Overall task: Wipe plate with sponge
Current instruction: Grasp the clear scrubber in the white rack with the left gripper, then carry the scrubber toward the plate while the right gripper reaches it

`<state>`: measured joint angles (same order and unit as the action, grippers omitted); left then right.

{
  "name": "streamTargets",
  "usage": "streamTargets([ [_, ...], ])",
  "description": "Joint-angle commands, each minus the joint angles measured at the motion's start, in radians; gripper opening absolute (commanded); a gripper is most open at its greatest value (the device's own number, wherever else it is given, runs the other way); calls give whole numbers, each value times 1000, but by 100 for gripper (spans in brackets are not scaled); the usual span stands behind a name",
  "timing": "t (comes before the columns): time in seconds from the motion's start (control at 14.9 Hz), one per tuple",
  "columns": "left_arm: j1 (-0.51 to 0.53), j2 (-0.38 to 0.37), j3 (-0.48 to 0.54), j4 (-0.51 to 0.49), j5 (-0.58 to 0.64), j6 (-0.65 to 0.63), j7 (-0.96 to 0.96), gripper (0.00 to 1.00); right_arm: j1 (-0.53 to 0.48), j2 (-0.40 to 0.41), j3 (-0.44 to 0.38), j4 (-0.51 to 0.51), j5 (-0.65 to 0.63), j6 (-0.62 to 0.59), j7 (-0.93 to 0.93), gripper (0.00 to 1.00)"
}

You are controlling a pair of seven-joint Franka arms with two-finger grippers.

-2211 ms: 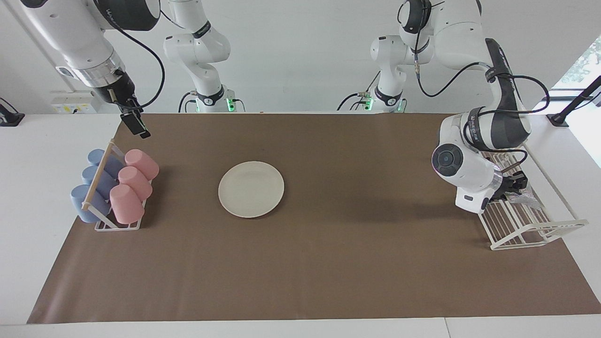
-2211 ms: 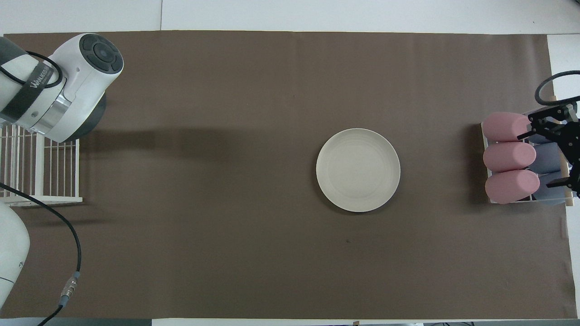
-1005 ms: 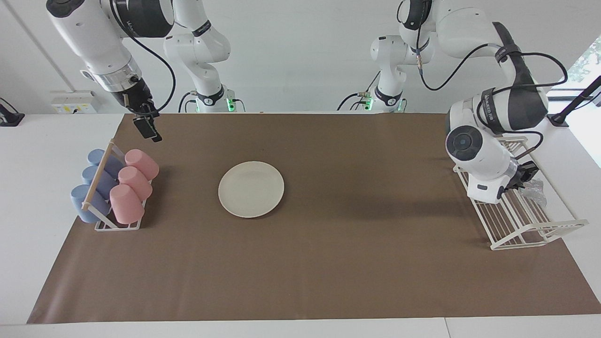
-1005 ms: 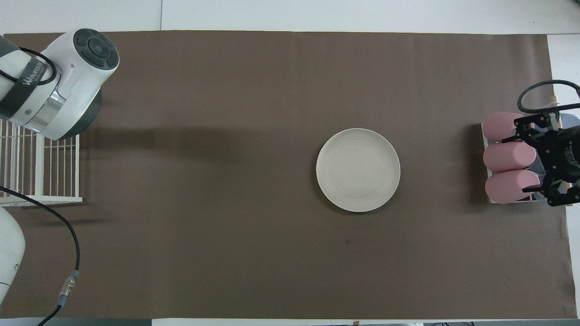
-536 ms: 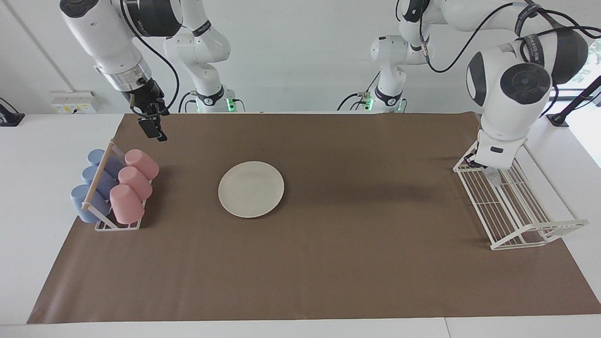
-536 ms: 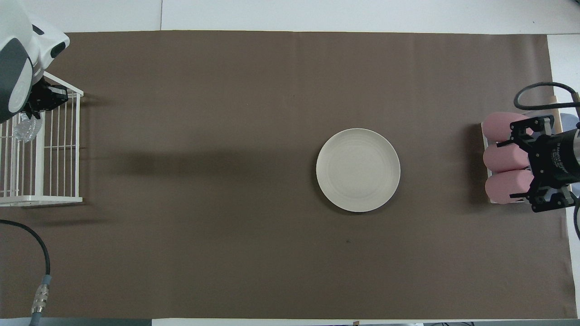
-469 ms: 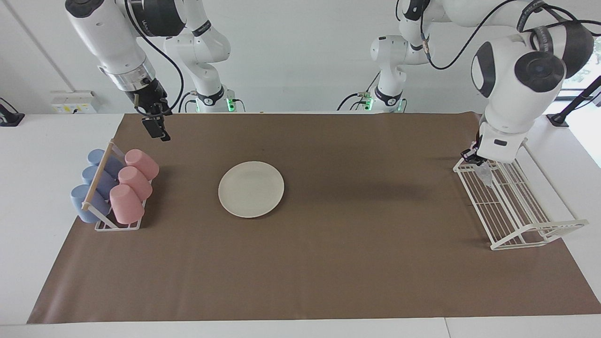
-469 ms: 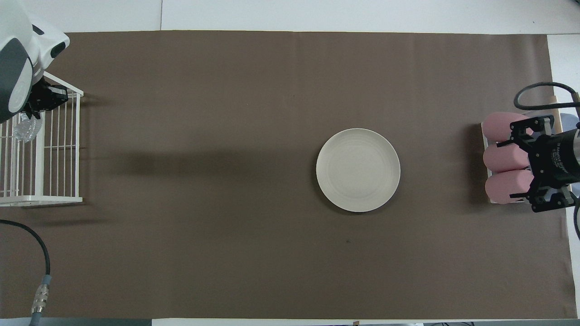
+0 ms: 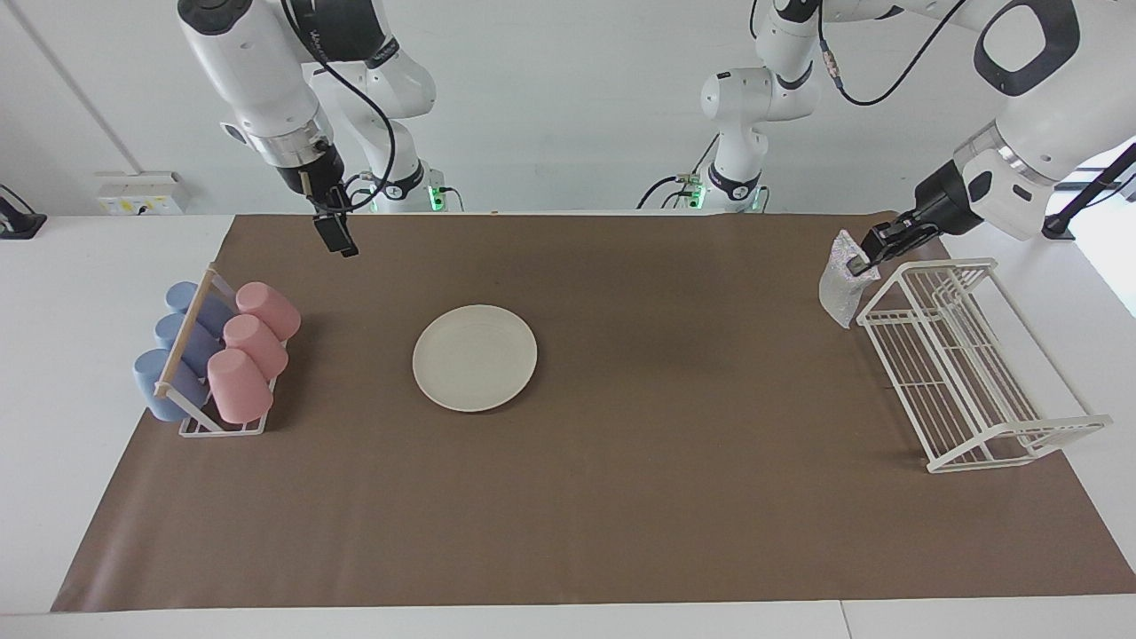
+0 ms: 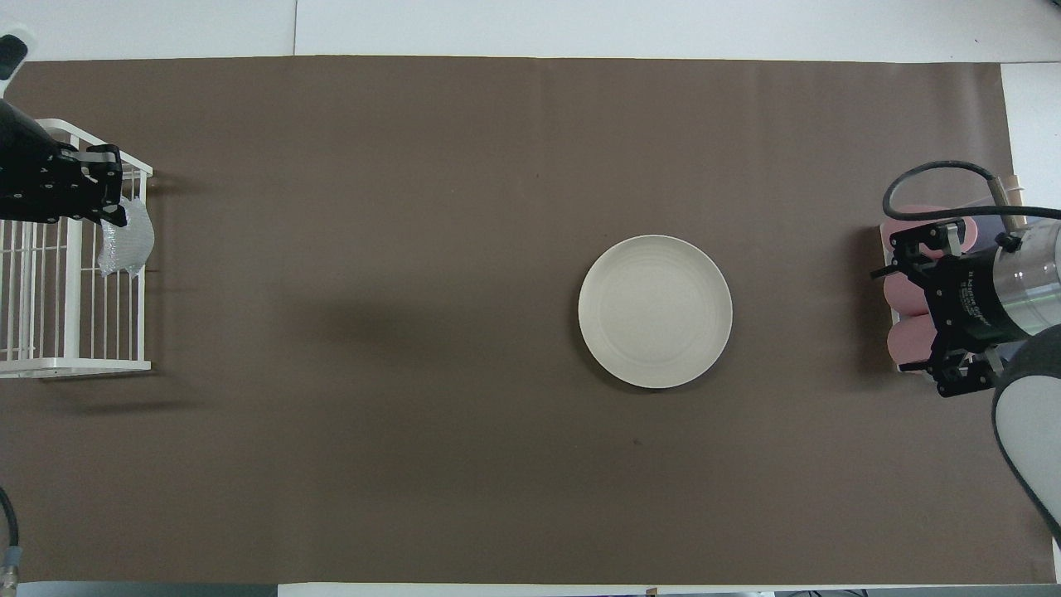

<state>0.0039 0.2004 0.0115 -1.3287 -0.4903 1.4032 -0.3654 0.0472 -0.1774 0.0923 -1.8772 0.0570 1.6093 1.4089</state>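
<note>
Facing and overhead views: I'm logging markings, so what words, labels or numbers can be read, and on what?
No text can be read.
White lettering on the right claw body: too small to read.
White lettering on the right arm's black band: too blurred to read.

No text can be read in full. White lettering runs along the black band of the right arm, upper left of the facing view, but it is too small to make out. More white lettering (slanted with the wrist) sits on the black body of the right gripper, at the right edge of the overhead view, and is likewise illegible.
</note>
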Motion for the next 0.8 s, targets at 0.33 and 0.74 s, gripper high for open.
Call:
streamTargets([
  [0.33,-37,-353,-16,-718,-643,354,149,0,-10,-7,119,1,78,38,97,100],
  [0.74,-143,-389,-19,-990,-977,402,498,0,-10,35,243,72,130,83,188,100],
])
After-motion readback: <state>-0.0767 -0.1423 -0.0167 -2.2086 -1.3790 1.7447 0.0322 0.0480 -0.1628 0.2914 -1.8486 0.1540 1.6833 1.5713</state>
